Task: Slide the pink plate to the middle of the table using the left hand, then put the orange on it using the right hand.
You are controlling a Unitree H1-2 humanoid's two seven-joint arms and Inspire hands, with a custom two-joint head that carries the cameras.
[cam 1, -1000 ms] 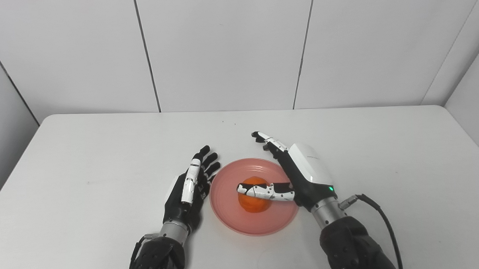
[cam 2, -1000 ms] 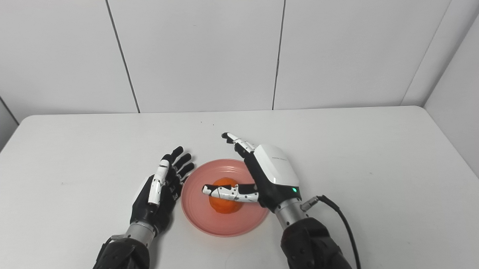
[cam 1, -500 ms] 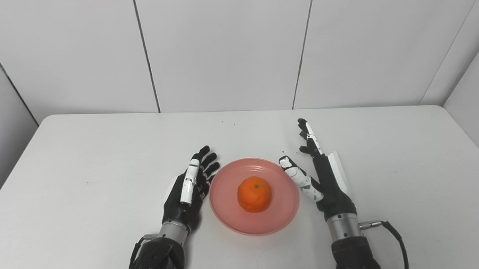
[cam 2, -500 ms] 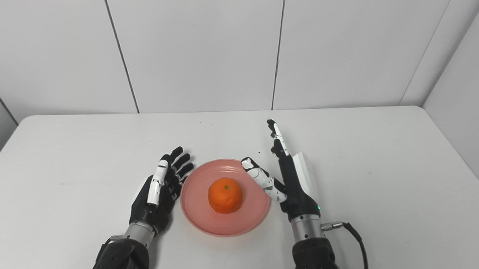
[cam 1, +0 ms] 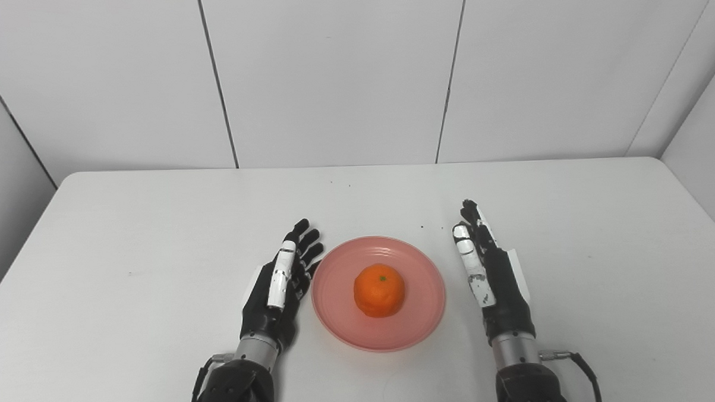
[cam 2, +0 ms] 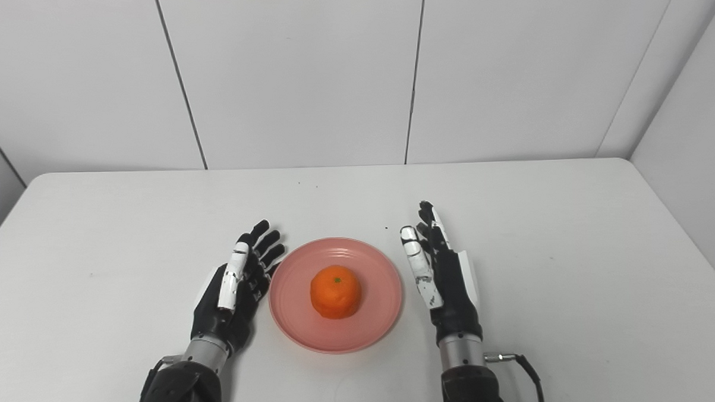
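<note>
- Worktop (cam 1: 126,233): white, with rounded far corners, filling most of what I see from the head cameras; pale wall panels (cam 1: 329,71) stand behind it.
- Plate (cam 1: 424,314): pink and round, lying flat on the worktop near the middle of its width and toward my near edge. I see faint rings in its base and a low rim.
- Left robot hand (cam 1: 280,284): it comes in from the bottom left and sits on edge just beside the plate's left rim, palm facing the plate. Its fingers are stretched out and slightly apart, pointing away from me, and it grasps nothing, so I read it as released. From these views I cannot tell whether its fingertips touch the rim or only sit very close to it.
- Right robot hand (cam 1: 494,273): it comes in from the bottom right and stands on edge to the right of the plate, with a clear strip of worktop between it and the rim. Fingers are straight and pointing away from me, the thumb lies alongside them, and it is released, with nothing in it. A cable (cam 2: 521,362) runs from its wrist.
- Orange (cam 1: 379,290): it sits on the plate, about at the centre, stem mark facing up, with neither robot hand touching it.
- Specks (cam 1: 340,182): a few small dark ones lie on the worktop beyond the plate.
</note>
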